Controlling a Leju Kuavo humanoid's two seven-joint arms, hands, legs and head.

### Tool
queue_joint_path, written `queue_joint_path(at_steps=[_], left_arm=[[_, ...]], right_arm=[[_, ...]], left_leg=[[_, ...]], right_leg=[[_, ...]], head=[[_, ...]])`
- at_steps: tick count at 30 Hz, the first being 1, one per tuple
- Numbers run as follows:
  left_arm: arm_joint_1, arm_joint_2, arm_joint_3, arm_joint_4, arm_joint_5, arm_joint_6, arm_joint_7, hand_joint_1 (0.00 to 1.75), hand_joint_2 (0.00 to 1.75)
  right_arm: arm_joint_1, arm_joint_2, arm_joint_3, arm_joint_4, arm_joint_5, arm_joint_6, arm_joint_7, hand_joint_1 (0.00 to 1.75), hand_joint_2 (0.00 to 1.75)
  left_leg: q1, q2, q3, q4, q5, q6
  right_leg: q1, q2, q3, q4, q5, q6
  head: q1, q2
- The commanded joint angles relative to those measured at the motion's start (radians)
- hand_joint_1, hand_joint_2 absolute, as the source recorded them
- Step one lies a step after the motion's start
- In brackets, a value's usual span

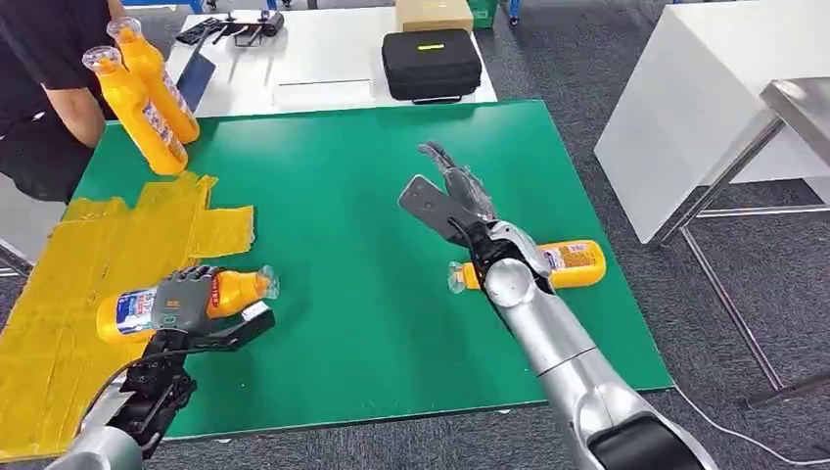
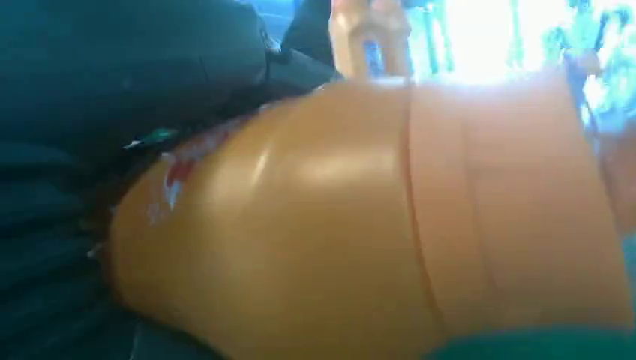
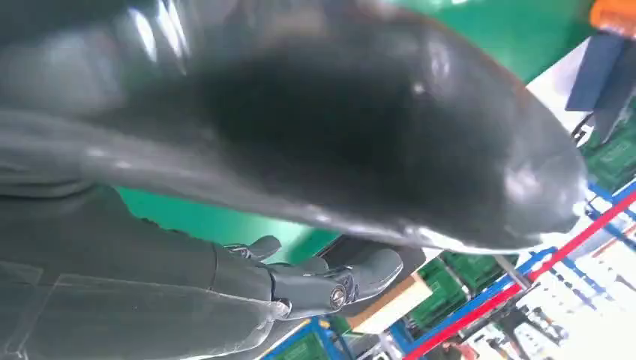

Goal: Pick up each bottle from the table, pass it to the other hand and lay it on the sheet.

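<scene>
The green table (image 1: pixel 372 284) takes most of the head view, with grey floor (image 1: pixel 587 78) around it and a white table (image 1: pixel 323 59) beyond its far edge carrying a black case (image 1: pixel 431 64) and a cardboard box (image 1: pixel 433 14). A white bench (image 1: pixel 705 98) stands off past the right hand's side. A yellow sheet (image 1: pixel 69 284), crumpled and patched, covers the table's corner beneath and behind the left hand's fingers.

The left hand (image 1: pixel 181 299) has its fingers wrapped over a bottle (image 1: pixel 210 294) that lies on its side at the sheet's edge, cap pointing away from the sheet toward the green. This bottle is orange-yellow, with a blue and white label near its base and a clear cap; the left wrist view shows its smooth orange body (image 2: pixel 360 225) close up against the dark fingers.

The right hand (image 1: pixel 452 201) is raised over the middle of the table, fingers spread and straight, holding nothing. Just behind its wrist a second bottle (image 1: pixel 568 264) lies flat on the green, orange with a printed label, cap pointing toward the left hand.

Far beyond the left hand's fingertips, two more orange bottles stand at the table's corner beside a person, clear caps up.
</scene>
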Motion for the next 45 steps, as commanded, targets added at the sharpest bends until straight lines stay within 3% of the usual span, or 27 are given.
queue_joint_path(at_steps=[1, 2, 4, 5, 16, 17, 20, 23, 26, 29, 31, 34, 40, 45], left_arm=[[-0.062, 0.02, -0.046, 0.218, -0.009, -0.106, 0.06, 1.59, 1.75], [-0.062, 0.026, -0.061, 0.214, -0.029, -0.107, 0.096, 0.0, 1.75], [-0.065, 0.026, -0.047, 0.219, -0.009, -0.161, 0.056, 0.0, 1.75], [-0.063, 0.027, -0.048, 0.215, -0.012, -0.16, 0.065, 0.0, 0.0], [-0.056, 0.024, -0.033, 0.203, 0.007, -0.141, 0.04, 0.0, 0.0], [-0.052, 0.025, -0.029, 0.199, 0.012, -0.123, 0.024, 0.0, 0.0], [-0.029, 0.04, -0.027, 0.158, 0.018, -0.029, -0.009, 0.0, 0.0], [-0.005, 0.043, 0.005, 0.105, 0.074, 0.051, -0.095, 0.0, 0.0], [0.15, 0.034, 0.131, -0.298, 0.154, 0.072, -0.153, 0.0, 0.0], [0.222, -0.104, 0.415, -0.519, 0.418, 0.072, -0.495, 0.0, 0.0], [0.214, -0.119, 0.428, -0.516, 0.559, 0.072, -0.597, 0.0, 0.0], [0.221, -0.087, 0.351, -0.54, 0.736, 0.072, -0.605, 0.0, 0.0], [0.21, -0.076, 0.319, -0.55, 0.791, 0.072, -0.605, 0.0, 0.0], [0.239, -0.088, 0.321, -0.553, 0.777, 0.072, -0.605, 0.0, 0.0]], right_arm=[[-0.012, -0.063, 0.042, -0.028, -0.015, 0.021, -0.012, 0.0, 0.0], [-0.005, -0.08, 0.047, -0.039, -0.02, 0.027, -0.014, 0.0, 0.0], [0.007, -0.128, 0.06, -0.059, -0.019, 0.048, -0.011, 0.0, 0.0], [0.016, -0.152, 0.062, -0.067, -0.016, 0.065, -0.009, 0.0, 0.0], [0.024, -0.166, 0.068, -0.077, -0.011, 0.09, 0.0, 0.0, 0.0], [0.044, -0.193, 0.067, -0.098, -0.006, 0.113, 0.003, 0.0, 1.75], [0.12, -0.317, 0.052, -0.125, 0.041, 0.197, -0.012, 0.0, 1.75], [0.198, -0.419, 0.007, -0.132, 0.118, 0.189, -0.041, 0.0, 1.75], [0.301, -0.521, -0.071, -0.167, 0.141, 0.169, -0.056, 0.0, 1.75], [0.379, -0.623, -0.146, -0.211, 0.199, 0.179, -0.051, 0.0, 1.75], [0.396, -0.644, -0.166, -0.196, 0.225, 0.202, -0.048, 0.0, 1.75], [0.405, -0.662, -0.176, -0.145, 0.29, 0.209, -0.045, 0.0, 1.75], [0.402, -0.682, -0.186, -0.116, 0.334, 0.194, -0.032, 0.0, 1.75], [0.392, -0.705, -0.21, -0.074, 0.345, 0.168, -0.059, 0.0, 1.75]], left_leg=[[0.001, 0.002, 0.007, -0.002, -0.001, -0.001], [0.001, 0.002, 0.006, -0.002, -0.001, -0.001], [0.001, 0.001, 0.008, -0.002, -0.001, -0.001], [0.001, 0.001, 0.008, -0.002, -0.001, 0.0], [0.0, 0.002, 0.014, -0.003, 0.0, -0.001], [0.0, 0.001, 0.014, -0.002, 0.0, 0.0], [0.0, -0.002, 0.016, -0.003, 0.0, 0.0], [0.001, -0.007, 0.016, -0.003, 0.0, 0.0], [0.0, -0.012, 0.014, -0.002, 0.0, 0.001], [-0.001, -0.017, 0.012, -0.001, -0.001, 0.001], [-0.002, -0.016, 0.009, 0.001, -0.002, 0.002], [-0.002, -0.012, 0.006, 0.0, -0.003, 0.002], [-0.003, -0.004, 0.009, -0.002, -0.006, 0.003], [-0.003, -0.005, 0.007, -0.002, -0.004, 0.004]], right_leg=[[0.001, 0.0, 0.006, -0.002, -0.001, -0.001], [0.001, 0.0, 0.006, -0.002, 0.0, -0.001], [0.0, 0.0, 0.008, -0.002, 0.0, -0.001], [0.0, 0.0, 0.008, -0.002, 0.0, -0.001], [0.0, 0.0, 0.014, -0.002, 0.0, -0.001], [0.0, 0.0, 0.014, -0.002, 0.0, 0.0], [0.0, -0.003, 0.017, -0.003, -0.001, 0.0], [0.001, -0.008, 0.018, -0.004, -0.001, 0.0], [0.001, -0.014, 0.018, -0.004, -0.002, 0.001], [-0.001, -0.018, 0.018, -0.004, -0.004, 0.001], [-0.001, -0.018, 0.015, -0.003, -0.004, 0.001], [-0.001, -0.014, 0.011, -0.004, -0.004, 0.001], [-0.001, -0.008, 0.01, -0.004, -0.003, -0.001], [-0.001, -0.009, 0.009, -0.005, -0.002, 0.0]], head=[[-0.001, 0.0], [0.0, 0.0], [0.0, 0.0], [0.0, 0.0], [0.0, 0.0], [-0.001, 0.0], [-0.001, 0.0], [-0.001, 0.0], [0.0, 0.0], [-0.001, 0.0], [0.0, 0.0], [-0.001, 0.0], [-0.001, 0.0], [-0.001, 0.0]])
